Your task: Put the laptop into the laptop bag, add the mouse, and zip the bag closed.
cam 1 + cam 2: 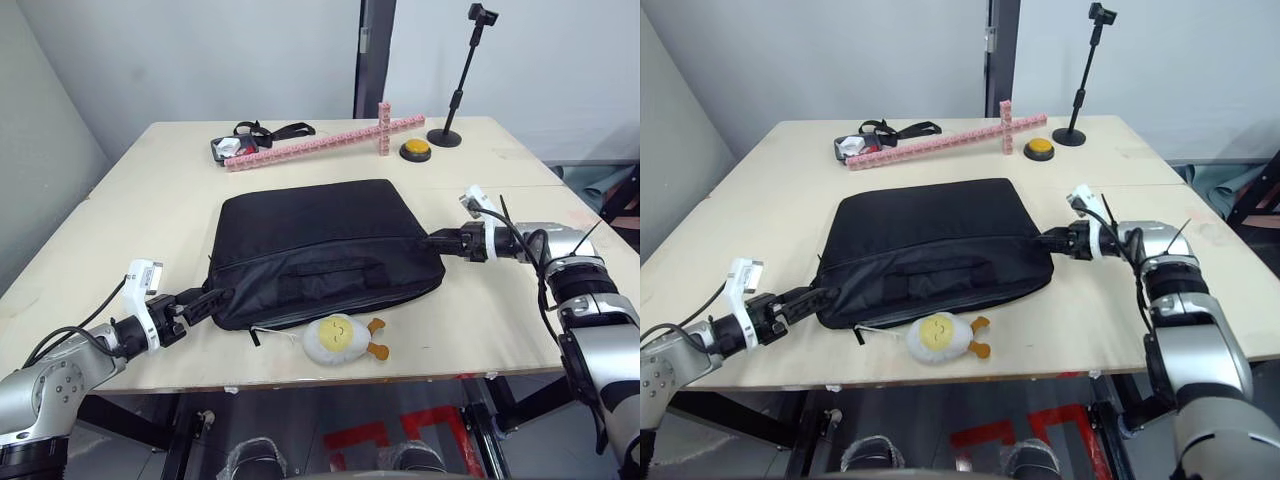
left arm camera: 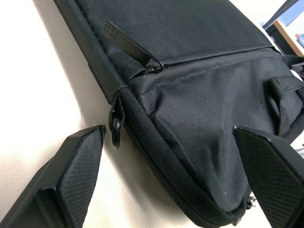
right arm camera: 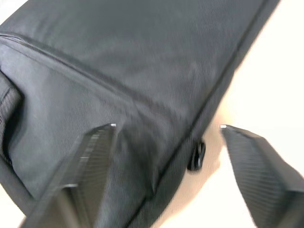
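The black laptop bag (image 1: pixel 320 235) lies flat in the middle of the table, handles toward the front edge. My left gripper (image 1: pixel 215 300) stands open at the bag's front left corner, its fingers either side of that corner, where a long zipper tab (image 2: pixel 124 42) and a small ring pull (image 2: pixel 116 133) sit. My right gripper (image 1: pixel 435 240) is open at the bag's right edge, close to a small black pull (image 3: pixel 196 156). The laptop and the mouse are out of view.
A white plush egg toy (image 1: pixel 340 340) lies just in front of the bag near the table's front edge. At the back stand a pink brick bar (image 1: pixel 320 143), a yellow button (image 1: pixel 416 151), a black stand (image 1: pixel 455 100) and a strapped device (image 1: pixel 232 148).
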### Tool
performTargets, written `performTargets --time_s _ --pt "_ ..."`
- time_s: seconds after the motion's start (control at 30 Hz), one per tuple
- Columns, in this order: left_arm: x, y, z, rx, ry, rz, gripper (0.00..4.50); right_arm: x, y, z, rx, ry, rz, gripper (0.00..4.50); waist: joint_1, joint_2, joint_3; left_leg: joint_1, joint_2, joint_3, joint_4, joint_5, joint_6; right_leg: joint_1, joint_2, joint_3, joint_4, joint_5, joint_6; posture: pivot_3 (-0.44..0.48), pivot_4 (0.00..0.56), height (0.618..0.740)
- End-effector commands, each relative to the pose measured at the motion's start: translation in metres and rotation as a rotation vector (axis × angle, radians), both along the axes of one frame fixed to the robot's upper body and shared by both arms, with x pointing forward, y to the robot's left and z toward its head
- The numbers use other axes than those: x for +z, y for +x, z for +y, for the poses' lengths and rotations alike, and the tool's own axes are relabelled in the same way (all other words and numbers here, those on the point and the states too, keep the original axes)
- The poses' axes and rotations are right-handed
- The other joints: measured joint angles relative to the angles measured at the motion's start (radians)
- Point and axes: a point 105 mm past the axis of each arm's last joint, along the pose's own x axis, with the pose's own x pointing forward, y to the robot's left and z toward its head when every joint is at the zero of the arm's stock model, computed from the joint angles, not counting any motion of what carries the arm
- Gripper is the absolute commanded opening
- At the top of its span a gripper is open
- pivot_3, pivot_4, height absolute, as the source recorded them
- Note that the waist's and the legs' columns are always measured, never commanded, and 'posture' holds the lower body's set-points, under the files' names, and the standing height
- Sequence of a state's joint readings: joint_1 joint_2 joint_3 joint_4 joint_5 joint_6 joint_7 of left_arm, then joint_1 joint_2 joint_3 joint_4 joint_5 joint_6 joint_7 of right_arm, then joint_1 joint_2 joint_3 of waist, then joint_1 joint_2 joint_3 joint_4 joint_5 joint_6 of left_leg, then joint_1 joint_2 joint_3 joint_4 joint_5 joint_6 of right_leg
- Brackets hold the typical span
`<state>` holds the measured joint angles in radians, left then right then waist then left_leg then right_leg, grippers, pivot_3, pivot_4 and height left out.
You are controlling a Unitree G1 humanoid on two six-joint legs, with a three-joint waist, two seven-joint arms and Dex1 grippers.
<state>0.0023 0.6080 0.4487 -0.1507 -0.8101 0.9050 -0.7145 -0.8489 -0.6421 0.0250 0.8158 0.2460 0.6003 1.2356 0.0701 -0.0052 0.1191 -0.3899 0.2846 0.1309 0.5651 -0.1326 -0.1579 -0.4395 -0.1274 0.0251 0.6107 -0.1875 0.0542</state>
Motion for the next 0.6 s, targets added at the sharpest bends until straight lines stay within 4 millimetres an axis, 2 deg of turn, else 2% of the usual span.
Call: performTargets --time_s 0.03,0.27,0.37,0.6 --pt "0.007 0.005 -0.003 -0.004 0.016 -0.031 3.62 0.013 0.001 -0.001 -0.003 0.032 -0.04 2.27 0.0 0.0 0.0 0.0 0.0 0.0 0.0 0.0 0.0 0.0 0.0 0.0 0.0 0.0 0.0 0.0 0.15 0.74" --pt "0.007 0.006 -0.002 -0.018 0.02 -0.03 1.18 0.012 -0.005 0.0 0.004 0.055 -0.029 0.0 0.001 0.0 0.0 0.0 0.0 0.0 0.0 0.0 0.0 0.0 0.0 0.0 0.0 0.0 0.0 0.0 0.15 0.74" --pt "0.008 0.008 -0.002 -0.024 0.03 -0.033 0.1 0.012 -0.007 -0.003 -0.004 0.063 -0.024 0.0 0.004 0.0 0.0 0.0 0.0 0.0 0.0 0.0 0.0 0.0 0.0 0.0 0.0 0.0 0.0 0.0 0.15 0.74" --pt "0.019 0.019 -0.003 -0.041 0.071 -0.069 0.04 0.016 -0.02 -0.003 0.021 0.086 -0.011 0.0 0.013 0.0 0.0 0.001 0.0 0.0 0.0 0.0 0.0 0.0 0.0 0.0 0.0 0.0 0.0 0.0 0.15 0.74"
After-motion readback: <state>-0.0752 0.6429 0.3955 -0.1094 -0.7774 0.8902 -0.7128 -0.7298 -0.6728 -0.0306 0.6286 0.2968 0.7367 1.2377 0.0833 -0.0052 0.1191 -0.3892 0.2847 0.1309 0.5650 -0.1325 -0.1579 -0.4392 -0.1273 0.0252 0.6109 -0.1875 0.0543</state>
